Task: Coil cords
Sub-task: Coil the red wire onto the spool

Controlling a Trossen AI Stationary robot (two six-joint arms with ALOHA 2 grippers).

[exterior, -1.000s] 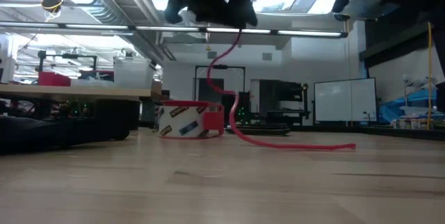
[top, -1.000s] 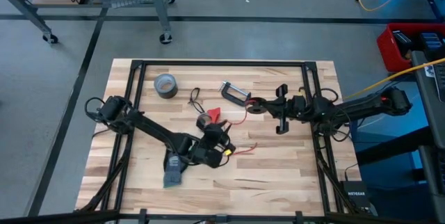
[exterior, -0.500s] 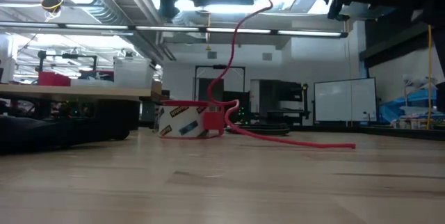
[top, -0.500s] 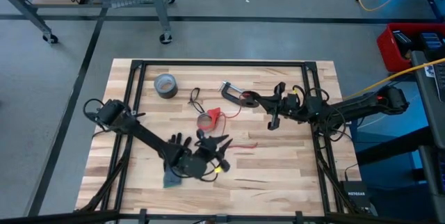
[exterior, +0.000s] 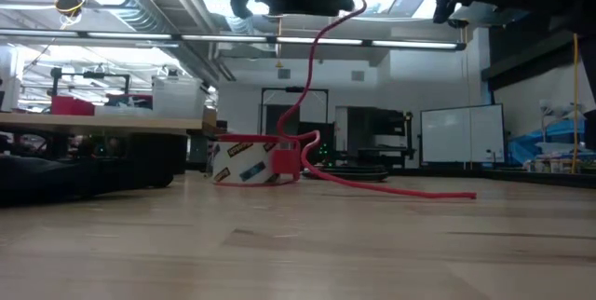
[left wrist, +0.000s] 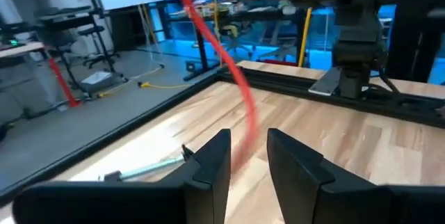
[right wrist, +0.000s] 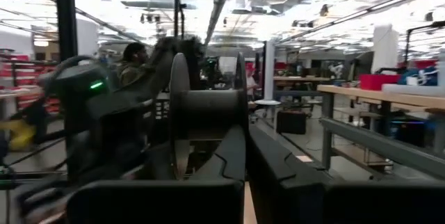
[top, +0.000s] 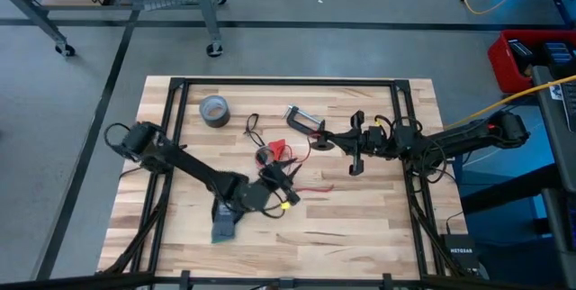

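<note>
Left gripper (left wrist: pixel 247 156): fingers parted, red cord (left wrist: pixel 233 78) running between them, not pinched.
Right gripper (top: pixel 326 136): shut, lifting the cord's far end.
Cord axis: slanted between both grippers; left nearer the slack.

— What sits where on the table (top: pixel 360 227)?
— Duct-tape roll (top: pixel 213 110) at the far left; clamp (top: pixel 303 120) right of it, a looped cord (top: pixel 251 128) between them.
— And the middle?
— Tape ring (top: pixel 265 156) at centre, a second cord (exterior: pixel 391 188) trailing right of it. Left gripper (top: pixel 286 175) is just beside the ring; right gripper (top: pixel 322 137) is near the clamp. A glove (top: pixel 223 224) lies near the front.
</note>
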